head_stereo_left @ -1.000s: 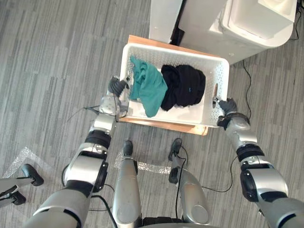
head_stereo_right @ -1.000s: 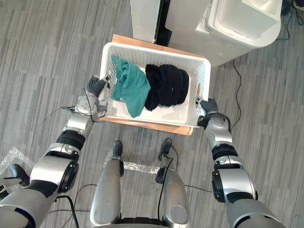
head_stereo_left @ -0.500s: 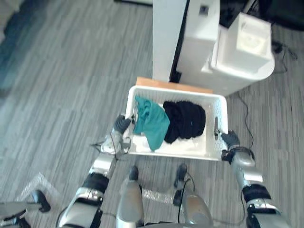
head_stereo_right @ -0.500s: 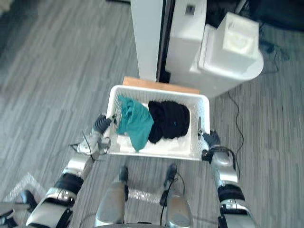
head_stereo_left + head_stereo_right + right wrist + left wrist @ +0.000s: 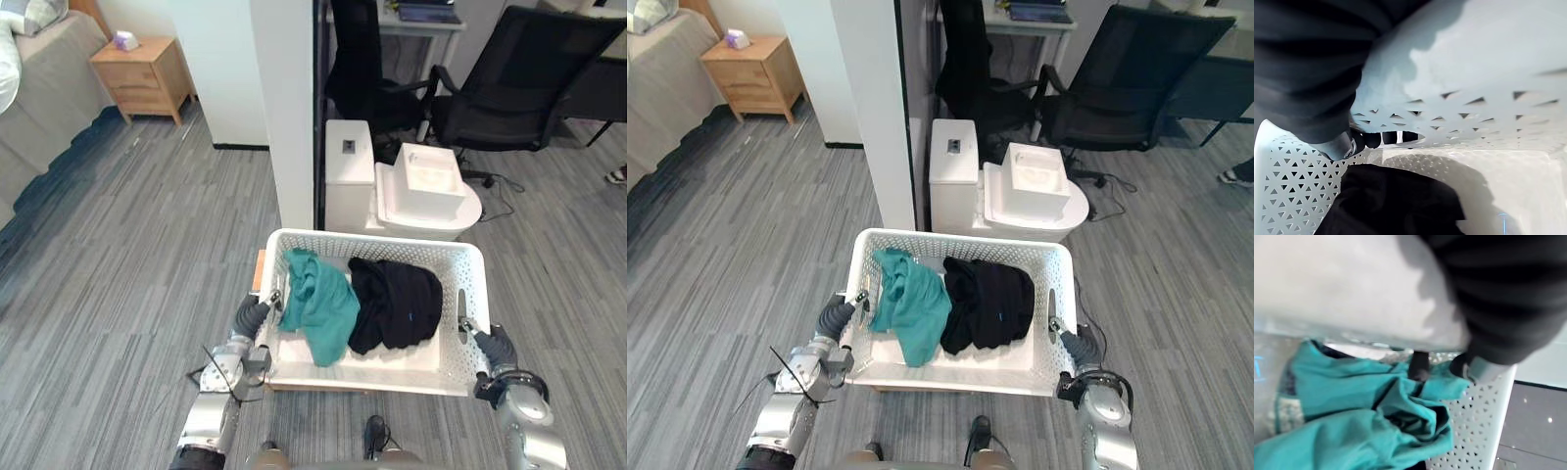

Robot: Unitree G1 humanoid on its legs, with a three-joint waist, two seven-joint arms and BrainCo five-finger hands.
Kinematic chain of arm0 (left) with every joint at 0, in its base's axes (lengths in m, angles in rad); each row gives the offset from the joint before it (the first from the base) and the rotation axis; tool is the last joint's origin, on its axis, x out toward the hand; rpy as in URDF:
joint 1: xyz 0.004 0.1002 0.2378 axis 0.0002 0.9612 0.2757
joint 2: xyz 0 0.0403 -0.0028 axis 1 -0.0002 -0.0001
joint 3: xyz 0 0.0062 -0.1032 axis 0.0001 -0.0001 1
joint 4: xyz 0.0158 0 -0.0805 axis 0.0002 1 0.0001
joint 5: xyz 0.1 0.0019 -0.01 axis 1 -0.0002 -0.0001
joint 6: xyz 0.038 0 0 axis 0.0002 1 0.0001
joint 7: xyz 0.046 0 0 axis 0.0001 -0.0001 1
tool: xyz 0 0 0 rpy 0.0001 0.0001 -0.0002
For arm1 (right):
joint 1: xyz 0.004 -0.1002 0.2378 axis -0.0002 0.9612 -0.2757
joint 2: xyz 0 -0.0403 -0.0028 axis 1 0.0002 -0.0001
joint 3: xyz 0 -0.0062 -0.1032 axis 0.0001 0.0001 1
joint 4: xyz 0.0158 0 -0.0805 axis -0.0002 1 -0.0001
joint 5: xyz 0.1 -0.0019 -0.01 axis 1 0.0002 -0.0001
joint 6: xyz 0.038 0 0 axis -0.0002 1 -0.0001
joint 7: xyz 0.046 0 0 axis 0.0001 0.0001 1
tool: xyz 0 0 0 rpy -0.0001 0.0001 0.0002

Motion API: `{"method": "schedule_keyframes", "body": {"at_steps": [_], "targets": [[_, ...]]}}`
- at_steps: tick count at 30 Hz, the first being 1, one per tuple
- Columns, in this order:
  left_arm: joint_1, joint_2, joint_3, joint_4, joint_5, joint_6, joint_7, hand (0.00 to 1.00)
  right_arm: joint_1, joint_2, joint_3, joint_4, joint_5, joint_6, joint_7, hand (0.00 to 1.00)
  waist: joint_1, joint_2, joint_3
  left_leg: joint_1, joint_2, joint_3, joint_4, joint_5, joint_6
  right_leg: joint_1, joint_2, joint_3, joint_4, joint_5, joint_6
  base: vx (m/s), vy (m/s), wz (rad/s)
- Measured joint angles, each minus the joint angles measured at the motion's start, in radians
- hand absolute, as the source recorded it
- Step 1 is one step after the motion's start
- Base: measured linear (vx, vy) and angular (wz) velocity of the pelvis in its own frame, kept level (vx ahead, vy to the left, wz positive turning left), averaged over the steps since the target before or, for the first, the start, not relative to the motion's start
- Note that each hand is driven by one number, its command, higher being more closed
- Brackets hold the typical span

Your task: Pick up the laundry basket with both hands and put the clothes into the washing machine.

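Observation:
A white perforated laundry basket (image 5: 373, 238) is held between my two hands in front of me. Inside it, a teal garment (image 5: 319, 305) lies on the left and a black garment (image 5: 397, 304) on the right. My left hand (image 5: 250, 316) is shut on the basket's left handle, its fingers (image 5: 1420, 367) hooked through the slot beside the teal cloth. On the other side, my right hand (image 5: 495, 346) is shut on the right handle, with dark fingertips (image 5: 1374, 140) poking through the slot. The white toilet (image 5: 412, 192) stands just beyond the basket.
A wooden board (image 5: 260, 271) shows under the basket's left edge. A white pillar (image 5: 285, 108) rises next to the toilet. Black office chairs (image 5: 519, 73) stand behind it. A wooden nightstand (image 5: 143, 72) and a bed (image 5: 39, 108) are at the far left.
The camera has swung up from the floor and now takes in the room. Both hands have stayed on the basket's handles, and the basket looks nearer to the camera.

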Motion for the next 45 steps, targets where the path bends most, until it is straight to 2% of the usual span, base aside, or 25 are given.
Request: {"method": "schedule_keyframes", "body": {"at_steps": [5, 9, 11, 12, 14, 15, 17, 19, 20, 22, 24, 25, 28, 29, 31, 32, 33, 34, 35, 36, 37, 38, 41, 44, 45], "targets": [[0.023, -0.027, 0.007, -0.018, 0.001, 0.008, -0.018, 1.00, 0.029, 0.005, -0.025, -0.043, -0.008, 0.004, 0.016, 1.00, 0.000, 0.046, -0.018, -0.023, 0.074, -0.022, 0.163, -0.071, -0.012, 0.046, 0.061, -0.002, 0.011, -0.025, -0.032, 0.02, -0.038, -0.04], [0.023, -0.051, 0.013, -0.062, 0.002, 0.009, -0.015, 1.00, 0.025, -0.017, -0.033, -0.103, -0.008, 0.005, 0.013, 1.00, -0.001, 0.076, -0.007, -0.143, 0.090, -0.073, 0.456, -0.034, 0.043, 0.064, 0.074, 0.001, 0.057, -0.052, -0.046, -0.06, -0.019, -0.03], [0.022, -0.058, 0.019, -0.094, 0.002, 0.008, -0.014, 1.00, 0.008, -0.021, -0.038, -0.124, -0.005, 0.005, 0.008, 1.00, -0.002, 0.084, -0.001, -0.154, 0.085, -0.080, 0.472, -0.006, 0.035, 0.052, 0.067, 0.023, 0.070, -0.053, -0.049, -0.07, 0.041, -0.18], [0.022, -0.057, 0.031, -0.108, 0.002, 0.008, -0.014, 1.00, -0.012, -0.016, -0.038, -0.125, -0.005, 0.006, 0.007, 1.00, 0.002, 0.075, 0.006, -0.137, 0.073, -0.102, 0.481, -0.029, 0.019, 0.031, 0.059, 0.046, 0.081, -0.052, -0.057, -0.13, 0.082, -0.63], [0.022, -0.060, 0.040, -0.118, 0.002, 0.005, -0.010, 1.00, -0.032, -0.011, -0.032, -0.125, -0.005, 0.006, 0.005, 1.00, 0.007, 0.105, 0.007, -0.107, 0.048, -0.185, 0.569, -0.090, -0.025, 0.026, 0.089, 0.100, 0.098, -0.045, -0.063, -0.13, 0.102, -0.84], [0.022, -0.058, 0.039, -0.129, 0.003, 0.004, -0.010, 1.00, -0.032, -0.005, -0.031, -0.125, -0.005, 0.006, 0.002, 1.00, 0.004, 0.113, 0.006, -0.071, 0.032, -0.219, 0.552, -0.133, -0.019, 0.014, 0.101, 0.125, 0.104, -0.039, -0.057, -0.17, 0.137, -1.10], [0.022, -0.054, 0.037, -0.154, 0.004, 0.001, -0.009, 1.00, -0.023, 0.004, -0.029, -0.164, -0.005, 0.006, -0.011, 1.00, -0.002, 0.115, -0.001, -0.022, 0.013, -0.244, 0.440, -0.219, 0.036, -0.058, 0.113, 0.194, 0.130, -0.027, -0.042, -0.22, 0.174, -1.22], [0.005, -0.057, 0.025, -0.170, 0.004, -0.002, -0.007, 1.00, -0.007, 0.006, -0.034, -0.221, -0.005, 0.007, -0.018, 1.00, -0.014, 0.109, -0.005, -0.010, 0.001, -0.184, 0.312, -0.272, 0.035, -0.139, 0.095, 0.233, 0.149, 0.015, -0.027, -0.21, 0.206, -0.85], [-0.011, -0.049, 0.023, -0.170, 0.006, -0.001, -0.007, 1.00, 0.000, 0.027, -0.045, -0.239, -0.006, 0.015, -0.019, 1.00, -0.027, 0.054, 0.011, -0.014, -0.042, -0.131, 0.287, -0.250, 0.043, -0.171, 0.057, 0.265, 0.147, 0.045, -0.025, -0.23, 0.182, -0.65], [-0.017, -0.038, -0.019, -0.171, 0.008, 0.000, -0.006, 1.00, 0.079, 0.042, -0.076, -0.324, -0.007, 0.023, -0.023, 1.00, -0.029, 0.014, 0.012, -0.024, -0.083, -0.076, 0.310, -0.252, 0.058, -0.190, 0.019, 0.275, 0.134, 0.060, -0.022, -0.22, 0.204, -0.81], [-0.018, -0.042, -0.025, -0.181, 0.009, -0.001, -0.006, 1.00, 0.108, 0.050, -0.089, -0.378, -0.008, 0.025, -0.023, 1.00, -0.026, 0.007, 0.009, -0.025, -0.089, -0.009, 0.320, -0.251, 0.087, -0.204, 0.000, 0.230, 0.113, -0.032, -0.051, -0.16, 0.208, -1.09], [-0.020, -0.040, -0.021, -0.199, 0.013, -0.002, -0.006, 1.00, 0.107, 0.055, -0.089, -0.386, -0.008, 0.024, -0.024, 1.00, -0.020, 0.017, 0.001, -0.024, -0.058, 0.061, 0.285, -0.228, 0.120, -0.231, -0.019, 0.113, 0.119, -0.118, -0.090, -0.12, 0.088, -1.14], [-0.031, -0.039, -0.005, -0.205, 0.021, -0.004, -0.007, 1.00, 0.085, 0.065, -0.081, -0.384, -0.017, 0.021, -0.031, 1.00, 0.006, 0.011, -0.005, 0.025, -0.040, 0.211, 0.205, -0.183, 0.132, -0.233, -0.126, -0.241, 0.366, -0.108, -0.124, -0.12, 0.060, -1.63], [-0.032, -0.038, 0.005, -0.204, 0.021, -0.006, -0.006, 1.00, 0.066, 0.063, -0.071, -0.365, -0.024, 0.020, -0.036, 1.00, 0.008, 0.015, -0.006, 0.058, -0.026, 0.273, 0.197, -0.179, 0.135, -0.169, -0.167, -0.284, 0.521, -0.173, -0.117, -0.09, 0.052, -1.45], [-0.038, -0.037, 0.032, -0.188, 0.021, -0.008, -0.004, 1.00, -0.002, 0.050, -0.043, -0.286, -0.026, 0.015, -0.036, 1.00, 0.005, 0.008, -0.010, 0.070, -0.013, 0.358, 0.209, -0.179, 0.134, -0.131, -0.203, -0.274, 0.629, -0.276, -0.099, -0.11, -0.026, -1.42], [-0.040, -0.037, 0.045, -0.182, 0.021, -0.006, 0.004, 1.00, -0.039, 0.030, -0.023, -0.248, -0.026, 0.015, -0.036, 1.00, 0.005, 0.003, -0.009, 0.068, -0.014, 0.389, 0.228, -0.181, 0.133, -0.140, -0.208, -0.278, 0.620, -0.273, -0.076, -0.18, -0.043, -1.81], [-0.039, -0.043, 0.063, -0.156, 0.018, -0.001, 0.011, 1.00, -0.098, -0.021, 0.015, -0.172, -0.026, 0.016, -0.036, 1.00, 0.012, 0.014, -0.017, 0.057, -0.030, 0.398, 0.183, -0.199, 0.111, -0.153, -0.127, -0.235, 0.503, -0.217, -0.065, -0.16, -0.013, -1.45], [-0.039, -0.044, 0.067, -0.152, 0.017, -0.001, 0.011, 1.00, -0.115, -0.026, 0.021, -0.152, -0.026, 0.016, -0.036, 1.00, 0.019, 0.021, -0.020, 0.056, -0.035, 0.396, 0.164, -0.198, 0.110, -0.155, -0.104, -0.218, 0.471, -0.193, -0.070, -0.21, 0.003, -2.13], [-0.036, -0.050, 0.078, -0.140, 0.010, -0.003, 0.011, 1.00, -0.175, -0.045, 0.041, -0.092, -0.027, 0.022, -0.035, 1.00, 0.061, 0.063, -0.042, 0.062, -0.008, 0.449, 0.092, -0.149, 0.124, -0.149, -0.053, -0.233, 0.376, -0.152, -0.103, -0.16, -0.013, -1.64], [-0.036, -0.051, 0.089, -0.139, 0.000, -0.003, 0.014, 1.00, -0.189, -0.049, 0.055, -0.087, -0.028, 0.022, -0.036, 1.00, 0.056, 0.063, -0.041, 0.063, -0.003, 0.489, 0.080, -0.139, 0.128, -0.152, -0.083, -0.286, 0.452, -0.212, -0.138, -0.11, -0.036, -1.86], [-0.036, -0.050, 0.102, -0.140, -0.003, -0.003, 0.018, 1.00, -0.193, -0.054, 0.073, -0.085, -0.028, 0.021, -0.036, 1.00, 0.053, 0.041, -0.043, 0.071, -0.025, 0.530, 0.067, -0.118, 0.114, -0.131, -0.131, -0.334, 0.500, -0.285, -0.081, -0.04, -0.105, -1.36], [-0.036, -0.042, 0.105, -0.123, -0.009, -0.001, 0.027, 1.00, -0.213, -0.065, 0.088, -0.059, -0.028, 0.021, -0.036, 1.00, 0.053, 0.041, -0.040, 0.070, -0.017, 0.571, 0.058, -0.102, 0.105, -0.096, -0.078, -0.285, 0.346, -0.235, -0.058, -0.02, -0.154, -1.16], [-0.037, -0.049, 0.097, -0.107, -0.008, 0.006, 0.029, 1.00, -0.206, -0.074, 0.084, -0.053, -0.031, 0.033, -0.036, 1.00, 0.046, 0.043, -0.040, 0.070, 0.005, 0.576, 0.043, -0.083, 0.099, -0.046, 0.008, -0.233, 0.146, -0.127, -0.084, 0.00, -0.134, -0.74], [-0.050, -0.047, 0.057, -0.065, -0.006, 0.006, 0.029, 1.00, -0.138, -0.067, 0.042, -0.067, -0.031, 0.033, -0.035, 1.00, -0.001, 0.028, -0.033, 0.093, 0.028, 0.575, 0.064, -0.087, 0.088, 0.007, 0.039, -0.217, 0.092, -0.111, -0.092, -0.01, -0.023, -0.19], [-0.050, -0.049, 0.037, -0.065, 0.001, 0.007, 0.029, 1.00, -0.110, -0.056, 0.017, -0.074, -0.022, 0.032, -0.036, 1.00, -0.001, 0.026, -0.031, 0.090, 0.067, 0.581, 0.127, -0.110, 0.064, 0.014, 0.061, -0.184, 0.087, -0.112, -0.093, -0.03, 0.025, -0.42]]}}
